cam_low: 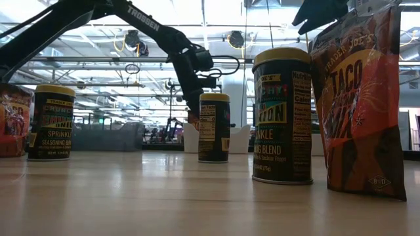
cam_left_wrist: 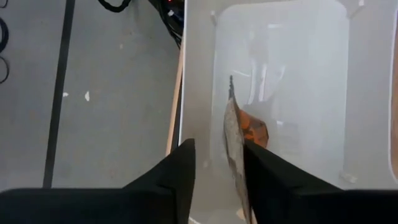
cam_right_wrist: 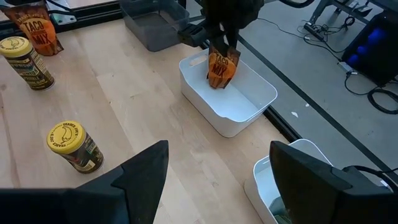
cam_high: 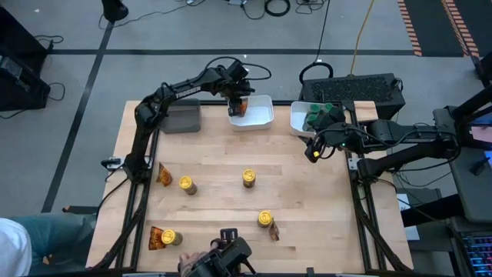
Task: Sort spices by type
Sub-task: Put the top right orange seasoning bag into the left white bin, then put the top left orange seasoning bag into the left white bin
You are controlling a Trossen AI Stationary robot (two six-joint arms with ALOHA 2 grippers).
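Spices mid-sort: taco packet hangs between my left gripper fingers, which look to be parting, over the white tray. Next, I'd judge: let go, lift clear. Right gripper open w/ nothing held, beside green-lid tray. Wood tabletop; grey floor, cables beyond.

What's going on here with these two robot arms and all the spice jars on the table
The robot is sorting spices into bins. The left gripper is over the middle white bin at the table's far edge, with an orange taco mix packet between its fingers, lowered into the bin. The right gripper waits open beside the right white bin, which already holds green-lidded jars. Four yellow-lidded jars and three more packets remain on the table.
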